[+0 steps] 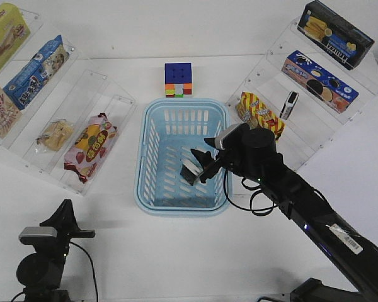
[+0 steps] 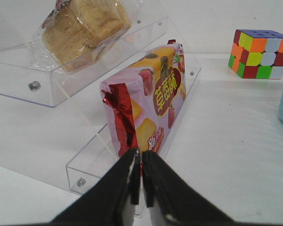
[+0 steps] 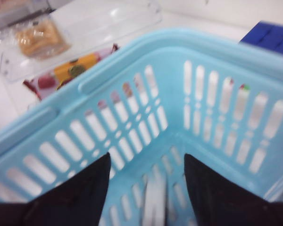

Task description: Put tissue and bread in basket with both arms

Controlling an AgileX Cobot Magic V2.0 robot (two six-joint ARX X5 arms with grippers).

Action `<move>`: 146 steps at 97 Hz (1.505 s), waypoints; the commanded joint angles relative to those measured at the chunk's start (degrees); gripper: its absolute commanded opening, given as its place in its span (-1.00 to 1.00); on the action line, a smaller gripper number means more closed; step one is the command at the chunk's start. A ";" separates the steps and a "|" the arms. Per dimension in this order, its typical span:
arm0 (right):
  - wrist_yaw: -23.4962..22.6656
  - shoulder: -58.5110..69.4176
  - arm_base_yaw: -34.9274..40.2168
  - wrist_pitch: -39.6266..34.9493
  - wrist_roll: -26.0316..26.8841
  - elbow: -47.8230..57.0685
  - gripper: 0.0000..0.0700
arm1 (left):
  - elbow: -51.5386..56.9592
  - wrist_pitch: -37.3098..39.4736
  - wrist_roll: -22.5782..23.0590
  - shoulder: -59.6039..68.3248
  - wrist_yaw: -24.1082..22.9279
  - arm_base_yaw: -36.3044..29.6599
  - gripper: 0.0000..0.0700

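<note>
Upper centre — a Rubik's cube (image 1: pixel 177 80) on the white table (image 1: pixel 176 251). At left, clear shelves (image 1: pixel 82 100) with a strawberry packet (image 1: pixel 90 145) and snack boxes (image 1: pixel 36 70). At right — a striped snack bag (image 1: pixel 260 113), cookie boxes (image 1: pixel 320 80).

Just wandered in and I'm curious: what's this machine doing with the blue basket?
The right pincer hangs open over the light-blue basket, with a small black-and-white tissue pack between its fingers, apparently just let go or dropping. The left pincer is shut and empty, near the acrylic shelf. The bread sits on that shelf, not yet picked up.
</note>
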 commanded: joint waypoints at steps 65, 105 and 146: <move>16.33 -36.65 -9.11 22.62 1.33 -30.14 -1.00 | -0.85 1.07 -23.50 -0.09 0.09 0.07 -1.00; 16.37 -37.44 -9.09 22.99 2.78 -32.15 -1.00 | 23.54 -13.77 -14.71 15.74 1.29 0.13 -1.00; 16.33 -37.44 -9.11 21.14 2.75 -32.15 -1.00 | 60.39 -23.06 25.81 66.49 -8.59 0.11 0.63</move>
